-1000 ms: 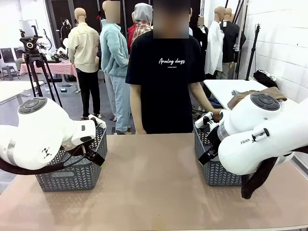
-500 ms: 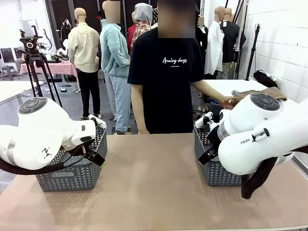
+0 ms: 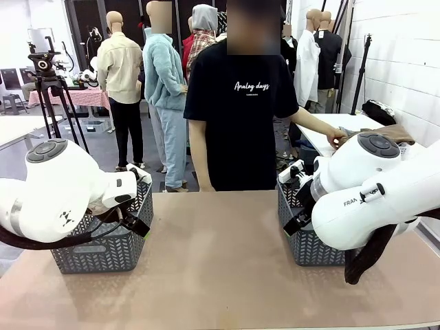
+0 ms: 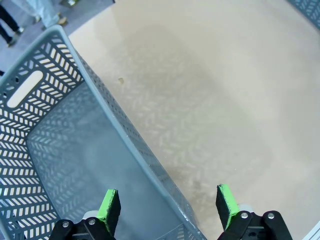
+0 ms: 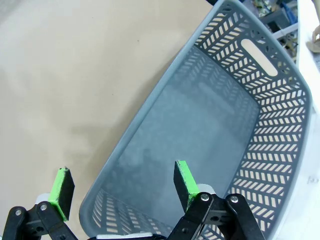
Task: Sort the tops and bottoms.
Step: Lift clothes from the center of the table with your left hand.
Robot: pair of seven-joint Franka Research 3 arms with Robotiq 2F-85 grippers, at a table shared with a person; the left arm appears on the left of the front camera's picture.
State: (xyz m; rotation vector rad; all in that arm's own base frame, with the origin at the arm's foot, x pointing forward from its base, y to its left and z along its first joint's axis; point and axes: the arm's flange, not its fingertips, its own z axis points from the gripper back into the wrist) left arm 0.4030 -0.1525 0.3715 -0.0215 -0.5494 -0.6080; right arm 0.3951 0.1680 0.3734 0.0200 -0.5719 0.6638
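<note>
Nothing is sorted yet: the left gripper (image 4: 167, 201) and right gripper (image 5: 122, 177) hang wide open by two empty grey plastic baskets (image 4: 45, 80) (image 5: 280, 125), at nine and three o'clock.

The left arm (image 3: 58, 189) and right arm (image 3: 371, 196) hang bent, the left gripper (image 4: 167, 200) and right gripper (image 5: 122, 179) with jaws spread wide.

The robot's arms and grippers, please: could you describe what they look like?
The left arm and right arm have rounded white shells with dark grey round joint caps. Black cables trail beneath both, and the right one carries black lettering. The left gripper and right gripper are black with green pads.
</note>
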